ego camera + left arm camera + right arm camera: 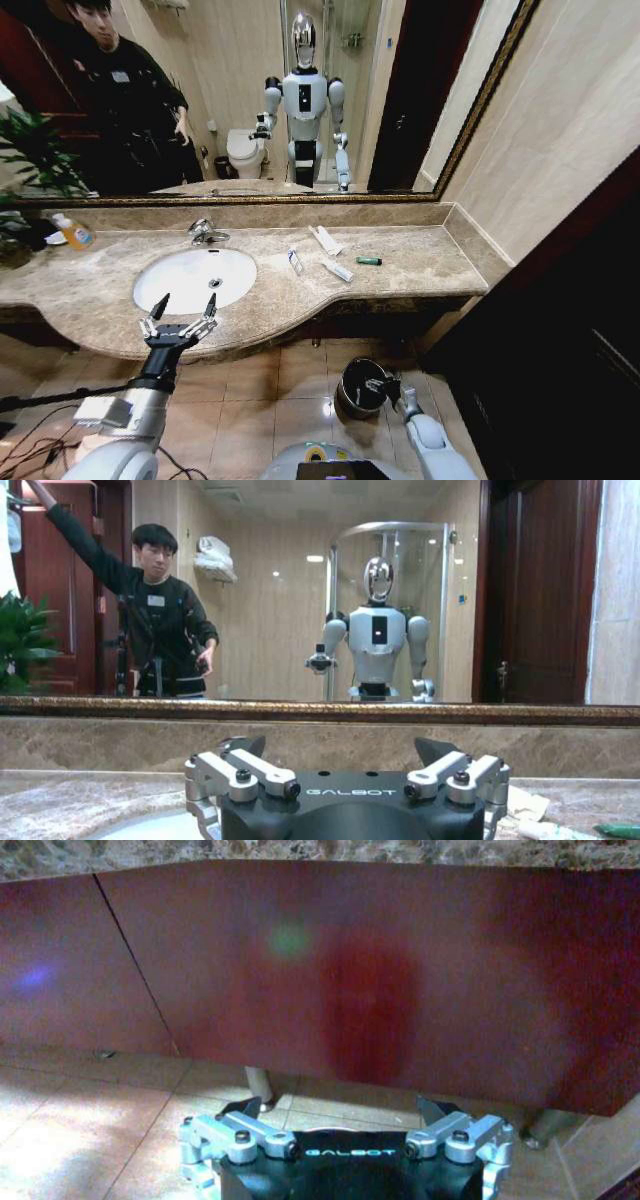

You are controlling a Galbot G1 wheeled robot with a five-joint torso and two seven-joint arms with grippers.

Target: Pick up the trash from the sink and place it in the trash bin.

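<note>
The white oval sink holds no trash. On the marble countertop beside it lie four scraps: two white packets, one white tube, one green tube. The dark trash bin stands on the floor. The left gripper hovers spread wide at the sink's front edge; the right gripper, fingers apart, hangs over the bin.

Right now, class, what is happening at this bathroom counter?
A two-armed robot faces a marble countertop. Its left end effector is open and hovers over the front edge of the counter beside the white sink, holding nothing. The trash, white packets and tubes and a green tube, lies on the counter right of the sink. The right end effector is low, open, over the trash bin on the floor.
</note>
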